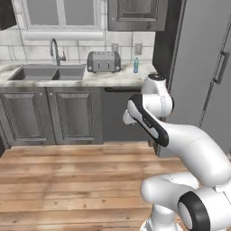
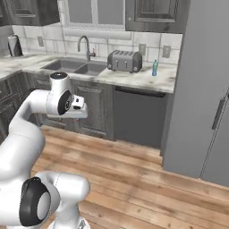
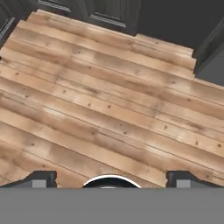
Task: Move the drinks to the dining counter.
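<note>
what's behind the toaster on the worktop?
Behind the toaster is tiled wall, with an outlet plate just above it. The wall directly behind its body is covered. The blue bottle stands beside it, not behind.

Open worktop (image 1: pixel 118 79) in front of the blue bottle (image 1: pixel 136 66); toaster (image 1: pixel 103 61) near on its left.

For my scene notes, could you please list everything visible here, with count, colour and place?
slim blue bottle with green cap: one, on the marble worktop, right of the toaster
grey toaster: one, on the worktop, right of the sink
sink: one, grey double basin, with curved faucet
dark cabinets: below the worktop
tall grey fridge: one, at right
wooden floor: brown planks
gripper: one, open, over the floor
</note>
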